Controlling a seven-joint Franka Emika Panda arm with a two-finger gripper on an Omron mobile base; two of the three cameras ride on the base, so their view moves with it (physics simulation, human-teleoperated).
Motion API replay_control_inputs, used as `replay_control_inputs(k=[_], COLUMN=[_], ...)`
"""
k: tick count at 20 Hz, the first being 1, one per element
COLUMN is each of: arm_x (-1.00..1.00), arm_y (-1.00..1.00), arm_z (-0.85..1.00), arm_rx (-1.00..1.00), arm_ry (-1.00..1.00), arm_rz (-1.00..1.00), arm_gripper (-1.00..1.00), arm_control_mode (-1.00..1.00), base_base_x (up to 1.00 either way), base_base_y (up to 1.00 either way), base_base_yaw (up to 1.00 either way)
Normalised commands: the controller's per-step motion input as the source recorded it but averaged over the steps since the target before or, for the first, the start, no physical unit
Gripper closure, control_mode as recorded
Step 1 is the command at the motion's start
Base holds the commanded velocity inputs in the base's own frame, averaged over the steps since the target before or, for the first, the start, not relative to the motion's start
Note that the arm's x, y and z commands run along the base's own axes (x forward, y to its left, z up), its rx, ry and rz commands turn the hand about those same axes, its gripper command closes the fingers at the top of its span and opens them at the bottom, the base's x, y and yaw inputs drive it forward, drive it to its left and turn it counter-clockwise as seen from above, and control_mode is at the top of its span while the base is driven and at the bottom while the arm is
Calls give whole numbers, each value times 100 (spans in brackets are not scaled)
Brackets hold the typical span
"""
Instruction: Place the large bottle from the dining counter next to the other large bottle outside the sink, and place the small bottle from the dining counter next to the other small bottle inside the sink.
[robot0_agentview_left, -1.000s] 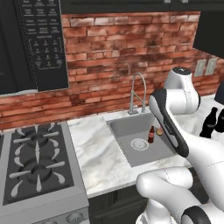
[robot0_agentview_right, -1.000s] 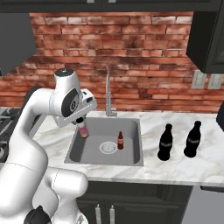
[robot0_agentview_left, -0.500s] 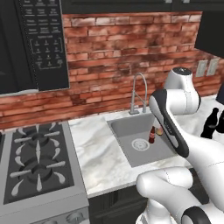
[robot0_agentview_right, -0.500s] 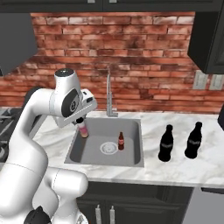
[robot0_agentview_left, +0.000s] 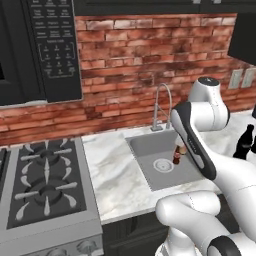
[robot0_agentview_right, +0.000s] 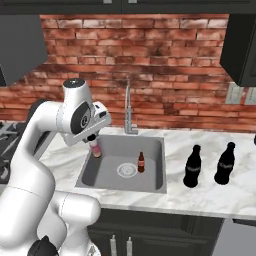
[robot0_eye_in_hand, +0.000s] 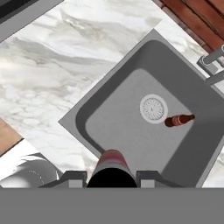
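1. Gripper (robot0_agentview_right: 93, 146) is clamped on a small bottle (robot0_agentview_right: 94, 149). In the hand view that bottle (robot0_eye_in_hand: 110, 168) sits between the two dark finger tips (robot0_eye_in_hand: 72, 178), pink-banded body, dark end toward the camera.
2. The held small bottle hangs above the left part of the sink (robot0_agentview_right: 95, 176), over the basin near its left wall, not touching the floor of the basin as far as the right base view shows.
3. The other small bottle (robot0_agentview_right: 141, 162) stands upright inside the sink, just right of the drain (robot0_agentview_right: 126, 170). Hand view has it (robot0_eye_in_hand: 178, 120) right beside the drain (robot0_eye_in_hand: 153, 108); left base view shows it (robot0_agentview_left: 177, 154) just left of the arm's forearm.
4. The held bottle and the standing one are apart, with the drain roughly between them.
5. Faucet (robot0_agentview_right: 128, 111) rises at the back edge of the sink, against the brick wall (robot0_agentview_right: 165, 65).
6. Two large dark bottles stand upright on the marble counter (robot0_agentview_right: 210, 197) right of the sink, outside the basin: large bottle nearer the sink (robot0_agentview_right: 192, 167) and second large bottle (robot0_agentview_right: 224, 164) just beside it, not touching.
7. Left base view: stove (robot0_agentview_left: 42, 185) left of the sink, microwave (robot0_agentview_left: 40, 50) above it.
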Motion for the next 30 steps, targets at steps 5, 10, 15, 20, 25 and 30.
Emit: replay_control_inputs(k=[5, 10, 15, 20, 25, 30], arm_x=[0, 0, 0, 0, 0, 0], arm_y=[0, 0, 0, 0, 0, 0], arm_z=[0, 0, 0, 0, 0, 0], arm_rx=[0, 0, 0, 0, 0, 0], arm_ry=[0, 0, 0, 0, 0, 0], arm_rz=[0, 0, 0, 0, 0, 0], arm_gripper=[100, 100, 100, 100, 100, 100], arm_control_mode=[100, 100, 100, 100, 100, -100], base_base_x=[30, 28, 15, 7, 6, 1], base_base_y=[0, 0, 0, 0, 0, 0], base_base_yaw=[21, 22, 11, 2, 2, 0])
